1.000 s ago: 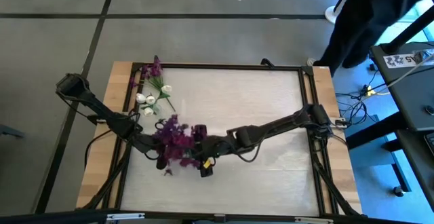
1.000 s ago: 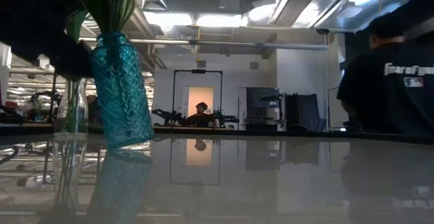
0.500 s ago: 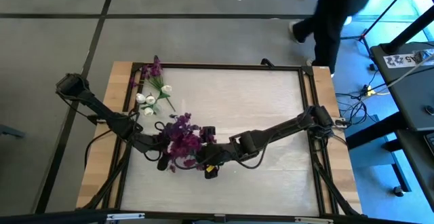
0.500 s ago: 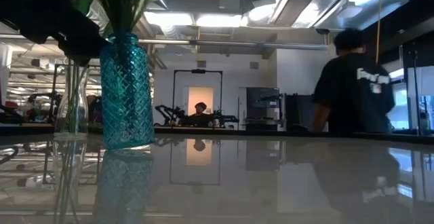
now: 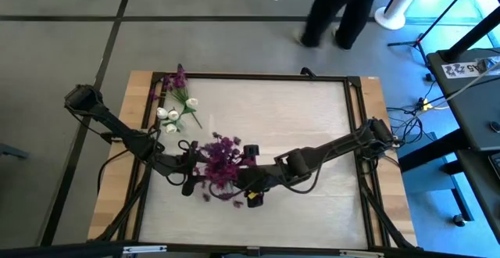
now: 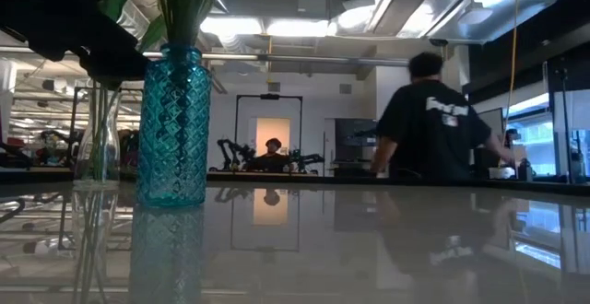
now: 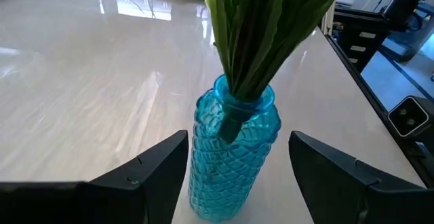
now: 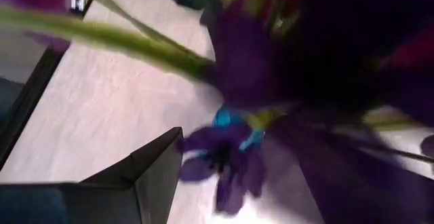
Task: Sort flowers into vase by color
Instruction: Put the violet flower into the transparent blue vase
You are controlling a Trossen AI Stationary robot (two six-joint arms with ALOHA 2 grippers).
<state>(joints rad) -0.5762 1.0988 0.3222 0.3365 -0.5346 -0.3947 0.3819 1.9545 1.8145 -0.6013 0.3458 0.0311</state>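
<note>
**Purple Sprigs Standing in the Blue Vase**

Pale tabletop (image 5: 312, 117) carries a teal glass vase (image 6: 172, 124), our landmark, holding a bunch of purple flowers (image 5: 221, 158) on green stems (image 7: 261, 34). We see the left gripper (image 7: 234, 166) spread wide, one finger on either side of the vase, not touching it. The right gripper (image 5: 251, 194) sits just beside the vase, under the blossoms; its fingers appear apart and, as far as we can tell, empty. Loose white and purple sprigs (image 5: 176, 102) lie well apart from the vase. A clear glass vase (image 6: 98, 138) stands beside the teal one. We judge the sprigs light, limp and crushable, best pinched low on the stem, never at the blossom.
</note>
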